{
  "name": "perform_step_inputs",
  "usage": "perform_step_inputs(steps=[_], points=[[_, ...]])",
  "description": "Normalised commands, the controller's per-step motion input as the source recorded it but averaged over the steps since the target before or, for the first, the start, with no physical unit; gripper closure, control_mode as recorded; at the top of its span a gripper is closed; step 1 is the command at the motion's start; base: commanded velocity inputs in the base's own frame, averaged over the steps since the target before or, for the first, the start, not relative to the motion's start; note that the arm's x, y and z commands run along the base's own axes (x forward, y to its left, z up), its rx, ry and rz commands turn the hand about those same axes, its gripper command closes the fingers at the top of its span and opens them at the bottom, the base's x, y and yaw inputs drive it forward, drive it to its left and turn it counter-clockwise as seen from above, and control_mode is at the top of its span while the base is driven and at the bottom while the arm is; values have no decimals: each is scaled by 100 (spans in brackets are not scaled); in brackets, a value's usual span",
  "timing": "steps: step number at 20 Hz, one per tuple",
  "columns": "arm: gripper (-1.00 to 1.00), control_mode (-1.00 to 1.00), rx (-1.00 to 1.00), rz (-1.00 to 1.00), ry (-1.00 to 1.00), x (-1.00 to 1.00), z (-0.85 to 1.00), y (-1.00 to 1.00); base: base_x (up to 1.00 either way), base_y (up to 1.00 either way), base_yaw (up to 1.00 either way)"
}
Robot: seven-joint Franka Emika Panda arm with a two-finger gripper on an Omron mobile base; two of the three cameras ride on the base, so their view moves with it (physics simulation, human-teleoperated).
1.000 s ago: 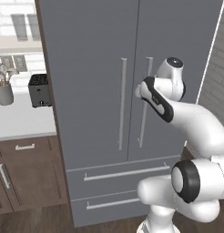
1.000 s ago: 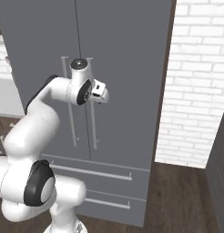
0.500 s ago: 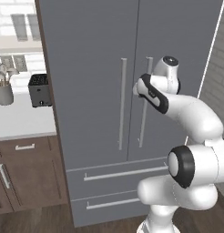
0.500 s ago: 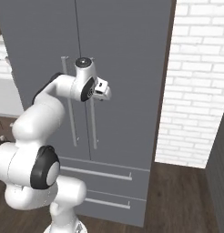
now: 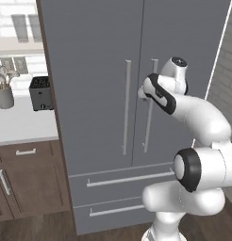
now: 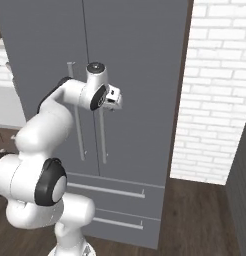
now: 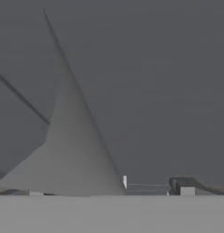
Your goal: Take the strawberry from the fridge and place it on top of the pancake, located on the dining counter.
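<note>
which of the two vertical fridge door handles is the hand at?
The right-door handle, right of the door seam. The arm's hand sits at its upper part, while the left-door handle stands clear. Both fridge doors are shut.

You find no readable text, label, brand, number or sign anywhere here. The fridge doors are plain matte grey, and the toaster on the counter beside it carries no legible marking.

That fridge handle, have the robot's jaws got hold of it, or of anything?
It cannot be told. The gripper is up against the fridge by its right-door handle, but the jaws are hidden.
</note>
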Motion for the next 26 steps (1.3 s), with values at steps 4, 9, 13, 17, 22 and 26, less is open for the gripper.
perform_step_inputs(steps=[4, 9, 13, 17, 22, 26], points=[[-100, -100, 0, 0, -24, 78, -35, 14, 0, 0, 0], [-100, -100, -7, 1, -67, 5, -55, 19, 0, 0, 0], [-100, -100, -29, 2, -100, -99, -43, 24, 0, 0, 0], [-100, -100, -30, 0, -90, -73, -91, 70, 0, 0, 0], [-100, -100, -6, 0, -30, 23, -72, 18, 0, 0, 0], [-100, -100, 3, -4, -10, 20, -29, -57, 0, 0, 0]])
